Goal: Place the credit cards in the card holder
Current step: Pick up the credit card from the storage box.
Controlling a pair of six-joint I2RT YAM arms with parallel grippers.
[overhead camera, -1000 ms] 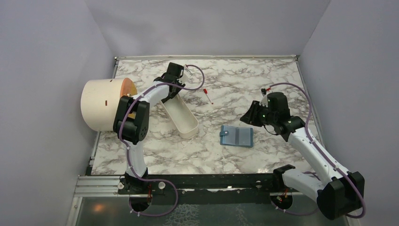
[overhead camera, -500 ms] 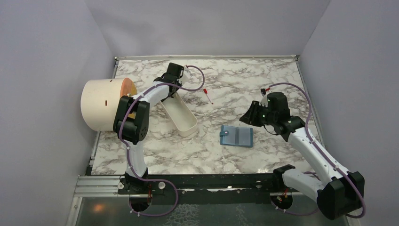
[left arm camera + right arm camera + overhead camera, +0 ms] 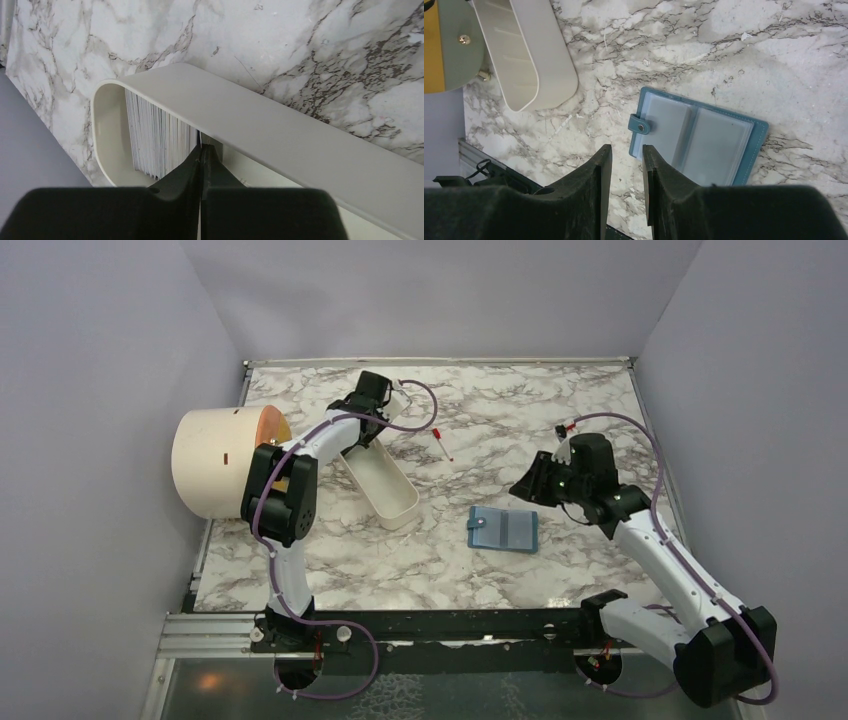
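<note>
**Control:** Start at your left fingers. What have you got?

**Operator:** My left fingers (image 3: 201,148) are pressed tight together, tips down inside the far end of the white tray (image 3: 280,125). Just beside them is a pack of thin pale sheets standing on edge, which I take for the credit cards (image 3: 155,132). Only a dark hairline shows between the tips, so I cannot tell whether a card is pinched there.

**Control:** And the right?

**Operator:** My right fingers (image 3: 625,150) stand a narrow gap apart with nothing between them. They hang over the desk (image 3: 734,50), near the snap-tab edge of the card holder (image 3: 704,145).

**Control:** How does the holder lie?

**Operator:** It is open and flat on the desk, well apart from the tray. Both grey pocket panels look empty to me.

**Control:** So how far along are you?

**Operator:** By my reckoning, right at the start. The holder is spread and ready, but no card is in it. I judge I'm on the first pick. Lifting a card out, carrying it across and sliding it into a pocket is all left to do.
</note>
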